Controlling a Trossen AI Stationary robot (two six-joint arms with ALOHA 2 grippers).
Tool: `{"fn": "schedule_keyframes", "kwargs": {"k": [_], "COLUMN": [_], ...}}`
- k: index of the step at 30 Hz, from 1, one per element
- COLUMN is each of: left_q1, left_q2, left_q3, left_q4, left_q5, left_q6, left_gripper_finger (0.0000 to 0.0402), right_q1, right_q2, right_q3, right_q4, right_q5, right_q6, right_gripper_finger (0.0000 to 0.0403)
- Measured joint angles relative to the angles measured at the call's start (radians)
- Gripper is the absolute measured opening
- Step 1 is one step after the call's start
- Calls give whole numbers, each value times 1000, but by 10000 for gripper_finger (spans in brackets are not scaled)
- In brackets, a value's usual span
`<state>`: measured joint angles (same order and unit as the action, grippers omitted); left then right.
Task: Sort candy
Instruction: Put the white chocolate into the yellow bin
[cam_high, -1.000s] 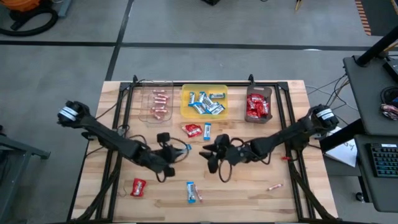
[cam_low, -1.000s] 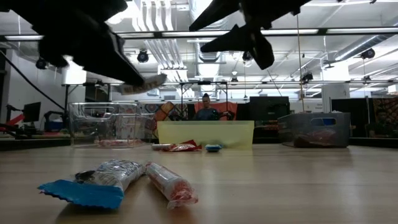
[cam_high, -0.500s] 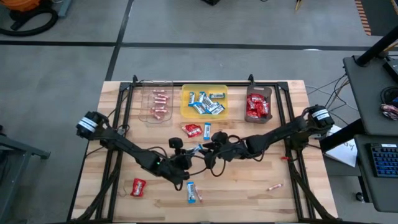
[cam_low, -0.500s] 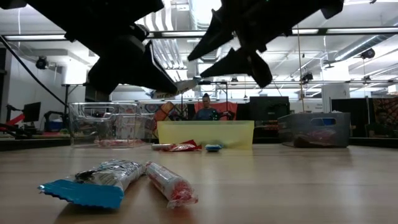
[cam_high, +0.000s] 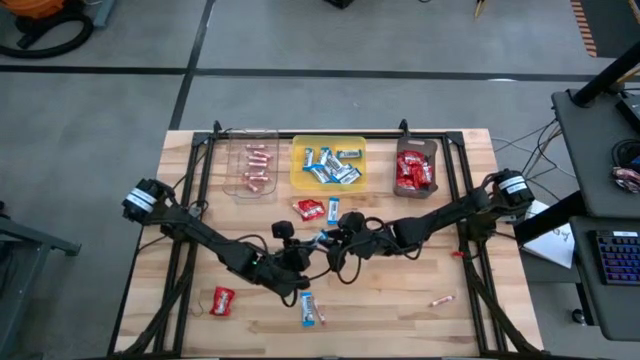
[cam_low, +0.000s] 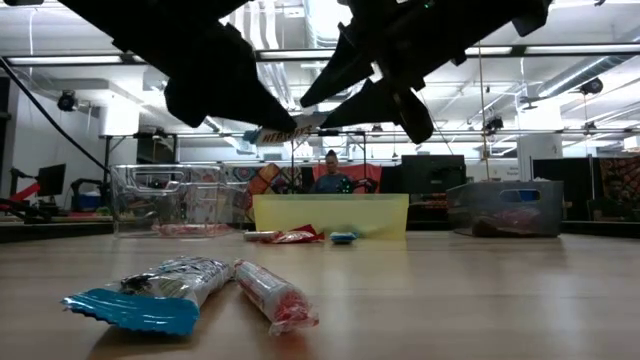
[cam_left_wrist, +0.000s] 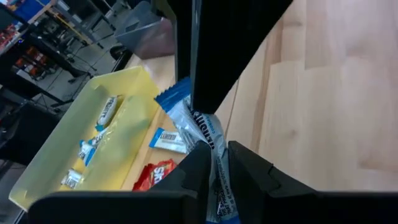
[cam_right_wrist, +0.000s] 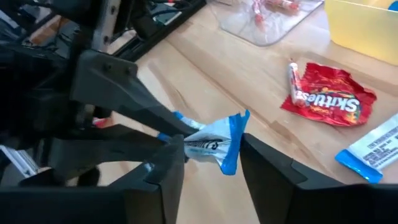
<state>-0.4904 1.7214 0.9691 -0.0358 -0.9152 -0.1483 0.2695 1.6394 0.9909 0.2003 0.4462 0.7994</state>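
High view: the blue-and-white wrapped candy bar (cam_high: 320, 240) held mid-table is mostly hidden between the two dark grippers, too small to read. Left wrist view: its lower end is cut off by the frame edge. Clear plastic tray (cam_high: 251, 165) contents too small to count.

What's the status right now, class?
Left claw shut on blue-and-white bar. Right claw open around its other end. Held above table, nothing blocking.
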Motion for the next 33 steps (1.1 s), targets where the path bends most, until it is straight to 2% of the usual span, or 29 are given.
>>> {"fn": "schedule_keyframes", "kwargs": {"k": [3,11,18,26,33], "left_q1": [0,0,0,0,0], "left_q2": [0,0,0,0,-30], "left_q3": [0,0,0,0,0], "left_q4": [9,19,16,2,-166], "left_q5": [-3,-14,-17,-21,-33], "left_q6": [0,0,-31,-68,-171], "left_gripper_finger": [37,37,49,112,156], "right_q1": [0,-4,-4,-4,-23], "right_q2": [0,0,-1,-7,-51], "right_q3": [0,0,0,0,0], "right_q4": [1,9,14,15,15], "right_q5": [0,6,3,20,51], "right_q6": [-33,-79,-107,-140,-194], "right_gripper_finger": [121,18,10,8,8]}}
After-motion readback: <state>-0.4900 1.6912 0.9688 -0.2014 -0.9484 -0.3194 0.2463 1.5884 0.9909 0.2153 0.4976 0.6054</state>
